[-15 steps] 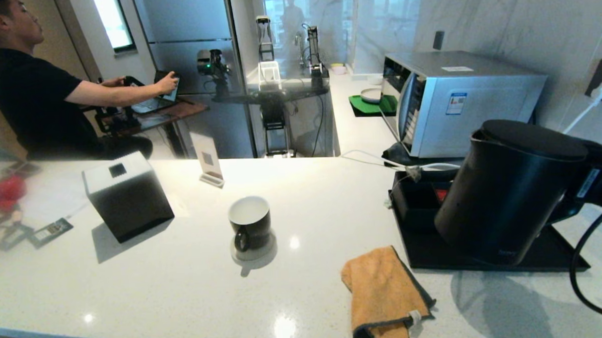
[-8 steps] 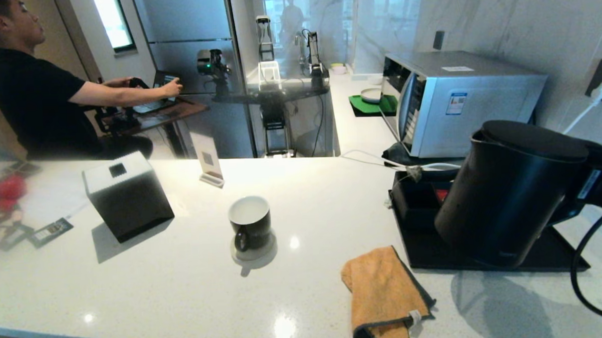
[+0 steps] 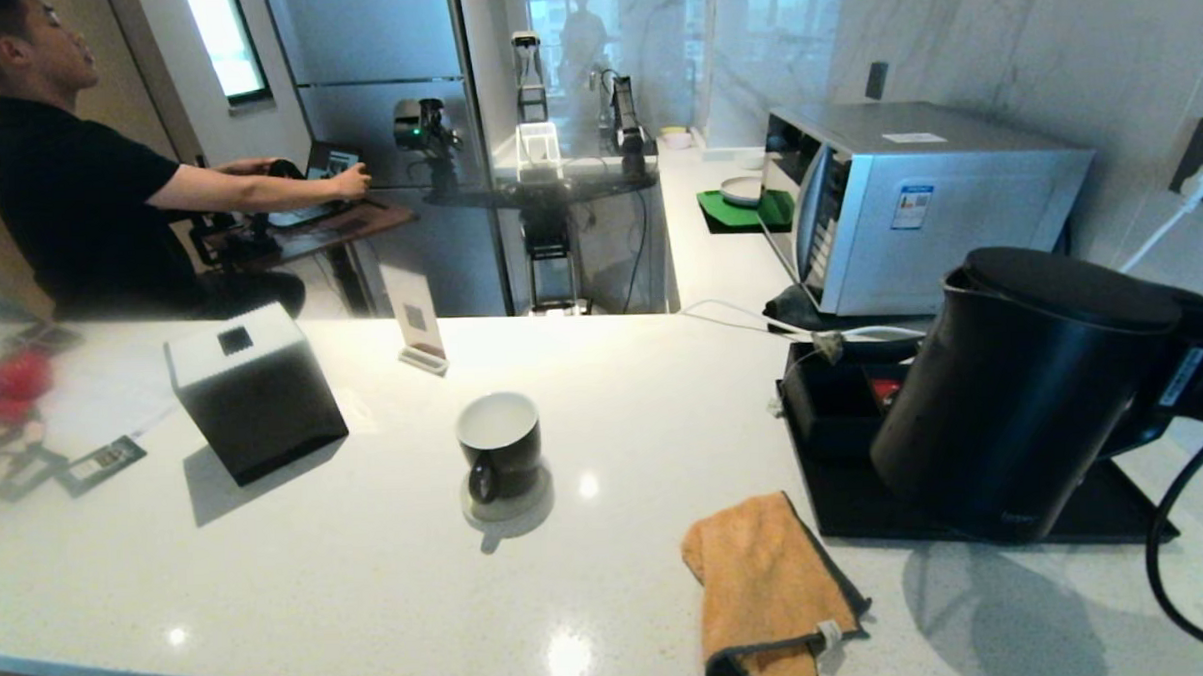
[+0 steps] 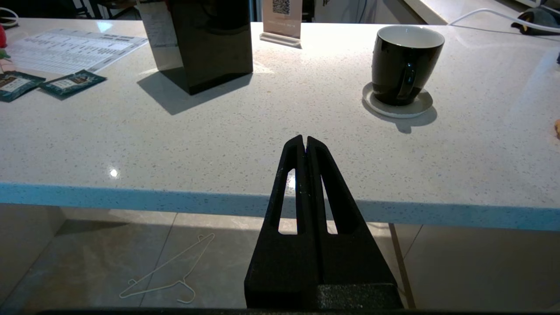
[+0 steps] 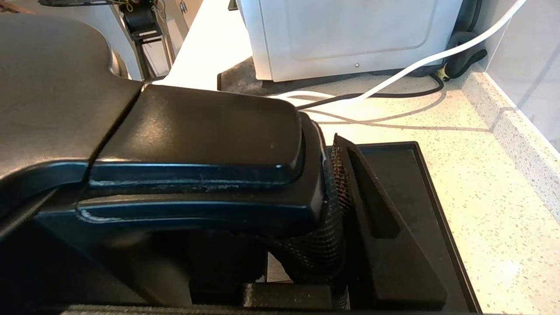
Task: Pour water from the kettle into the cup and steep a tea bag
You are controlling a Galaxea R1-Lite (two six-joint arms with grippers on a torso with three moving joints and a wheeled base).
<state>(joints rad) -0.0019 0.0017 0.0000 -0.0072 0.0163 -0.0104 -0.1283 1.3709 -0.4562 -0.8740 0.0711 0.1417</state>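
Kettle point(image 3: 1014, 394): tilted over the tray point(image 3: 1118, 505) at right, handle clamped in the right gripper point(image 5: 323, 210).
Cup point(image 3: 500, 444): centre, on its coaster, apparently unfilled.
Left gripper point(image 4: 305, 146): fingers together, near counter edge.
Remaining: pouring, steeping; tea bag unseen.

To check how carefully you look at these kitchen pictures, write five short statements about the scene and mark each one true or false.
1. The cup stands on a coaster. True.
2. The kettle lies flat on the orange cloth. False: it is tilted over the black tray.
3. The right gripper grips the kettle's handle. True.
4. The left gripper is open. False: shut, empty.
5. The cup is upside down. False: upright.
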